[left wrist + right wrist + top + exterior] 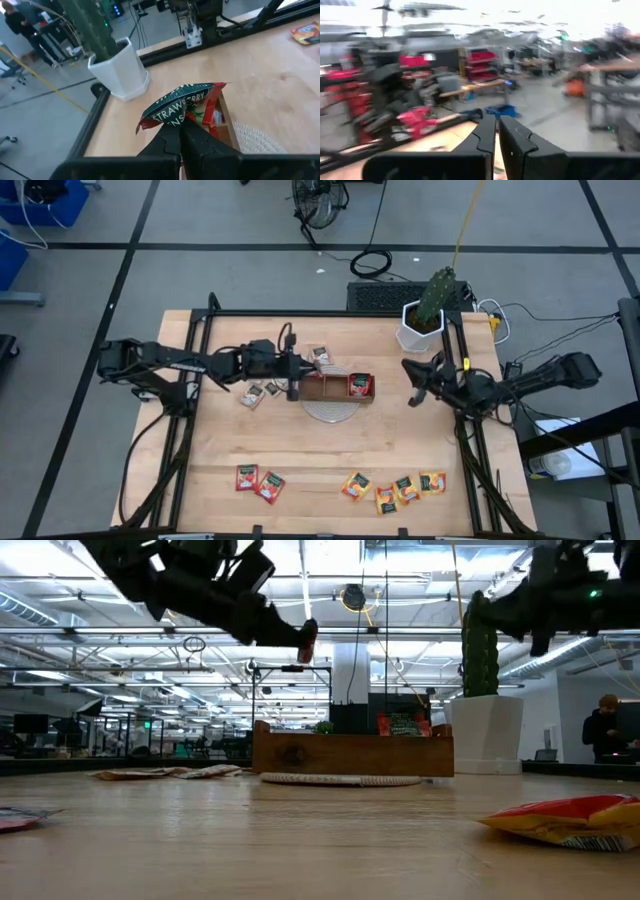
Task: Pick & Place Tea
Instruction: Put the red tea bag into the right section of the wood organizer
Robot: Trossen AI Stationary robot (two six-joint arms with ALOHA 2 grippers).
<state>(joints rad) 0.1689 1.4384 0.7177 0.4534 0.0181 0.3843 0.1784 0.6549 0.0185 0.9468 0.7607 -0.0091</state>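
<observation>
A light, limp tea sachet (182, 107), best taken by its edge, is pinched aloft by the left pincer (179, 127) above the tray's (335, 388) nine-o'clock end.

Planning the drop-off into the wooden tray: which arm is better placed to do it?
Left, probably. The left gripper is shut on a red strawberry tea sachet at the left end of the wooden tray. The right gripper hangs beyond the tray's other end, by the potted cactus.
</observation>
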